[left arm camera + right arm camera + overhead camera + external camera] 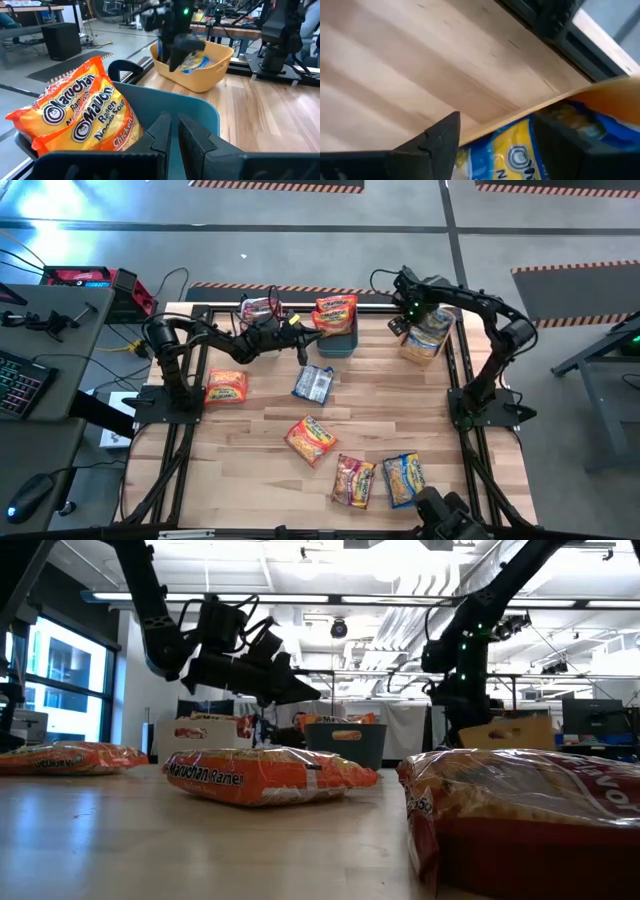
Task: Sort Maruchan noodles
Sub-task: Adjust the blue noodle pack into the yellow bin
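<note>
Maruchan noodles packets lie flat on the wooden table: orange ones (225, 387) (310, 438), a blue one (313, 384), a pink-red one (352, 480) and a blue-and-yellow one (403, 478). Orange packets (80, 117) stand in the far part of the teal bin (335, 345). Pink-red packets (258, 308) sit in the white bin. My left gripper (174, 122) is shut and empty, level, just above the teal bin's left rim. My right gripper (497, 125) points down, open, over the orange bin (425, 340); a blue-and-yellow packet (520, 155) lies in that bin below its fingers.
The three bins stand in a row along the table's far edge. A black frame rail (300, 292) borders that edge. Bare wood lies between the loose packets in the table's middle. A desk with a keyboard (20, 385) stands off the left side.
</note>
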You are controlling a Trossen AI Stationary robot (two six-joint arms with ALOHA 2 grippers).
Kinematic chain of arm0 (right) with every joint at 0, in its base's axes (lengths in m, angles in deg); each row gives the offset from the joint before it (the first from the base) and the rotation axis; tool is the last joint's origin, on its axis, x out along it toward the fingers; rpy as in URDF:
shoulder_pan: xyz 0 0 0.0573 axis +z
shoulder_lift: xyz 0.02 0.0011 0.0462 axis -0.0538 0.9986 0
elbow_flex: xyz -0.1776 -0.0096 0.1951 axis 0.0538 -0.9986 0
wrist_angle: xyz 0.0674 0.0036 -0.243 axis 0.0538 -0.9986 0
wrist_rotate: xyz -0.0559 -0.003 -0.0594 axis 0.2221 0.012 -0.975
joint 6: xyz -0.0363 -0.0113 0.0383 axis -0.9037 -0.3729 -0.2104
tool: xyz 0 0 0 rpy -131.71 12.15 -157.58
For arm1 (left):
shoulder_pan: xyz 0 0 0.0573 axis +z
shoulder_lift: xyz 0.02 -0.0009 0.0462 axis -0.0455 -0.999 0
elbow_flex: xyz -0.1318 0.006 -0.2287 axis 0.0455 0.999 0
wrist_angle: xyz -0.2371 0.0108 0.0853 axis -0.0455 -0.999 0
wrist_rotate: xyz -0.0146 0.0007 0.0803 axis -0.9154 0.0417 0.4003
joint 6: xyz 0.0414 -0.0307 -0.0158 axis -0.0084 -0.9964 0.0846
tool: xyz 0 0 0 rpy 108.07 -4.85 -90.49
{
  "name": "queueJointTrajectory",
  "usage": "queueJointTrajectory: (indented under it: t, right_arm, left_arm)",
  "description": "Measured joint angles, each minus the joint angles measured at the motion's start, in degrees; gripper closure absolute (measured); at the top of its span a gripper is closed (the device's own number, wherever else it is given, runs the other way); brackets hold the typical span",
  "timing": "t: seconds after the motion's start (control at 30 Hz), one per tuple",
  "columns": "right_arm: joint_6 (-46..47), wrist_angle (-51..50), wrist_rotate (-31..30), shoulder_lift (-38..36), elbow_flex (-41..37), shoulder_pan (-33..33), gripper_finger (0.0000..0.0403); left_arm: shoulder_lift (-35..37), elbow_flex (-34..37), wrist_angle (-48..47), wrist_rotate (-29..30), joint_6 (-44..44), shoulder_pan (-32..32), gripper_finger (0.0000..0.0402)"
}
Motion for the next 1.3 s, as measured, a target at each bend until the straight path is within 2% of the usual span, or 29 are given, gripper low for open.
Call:
queueJointTrajectory:
  t: [0.07,0.13,0.27,0.37,0.5,0.57,0.73,0.93,1.3]
  right_arm:
    - [-0.5,-0.1,2.9,-1.6,0.0,0.0,0.0178]
    - [-0.3,-2.6,3.2,-3.1,0.0,0.1,0.0178]
    - [1.5,-6.3,-3.6,-3.9,0.0,0.1,0.0198]
    - [1.3,-4.8,-5.1,-2.8,-0.1,0.1,0.0249]
    - [0.3,-2.6,-4.0,0.3,-0.1,0.5,0.0359]
    - [0.2,-1.1,-5.8,1.8,-0.1,0.4,0.0390]
    - [-1.5,3.3,-4.8,3.6,-0.1,0.7,0.0372]
    - [-8.1,9.1,-2.2,3.6,-0.1,3.8,0.0399]
    - [-15.3,11.3,3.4,3.6,-0.1,11.1,0.0402]
  left_arm:
    - [0.0,0.0,0.0,0.0,0.0,0.0,0.0381]
    - [0.0,0.0,0.0,0.0,-0.1,0.0,0.0381]
    - [0.0,0.0,0.0,0.0,-0.1,-0.1,0.0381]
    - [0.0,0.0,0.0,0.0,-0.1,-0.2,0.0381]
    - [0.0,0.0,0.0,0.0,0.0,-0.4,0.0381]
    - [0.0,0.0,0.0,0.0,0.0,-0.4,0.0381]
    - [0.0,0.0,0.0,0.0,-0.1,-0.4,0.0381]
    - [0.0,0.0,-1.0,0.0,0.0,-0.5,0.0381]
    - [0.0,0.0,-1.4,0.0,-0.1,-0.5,0.0381]
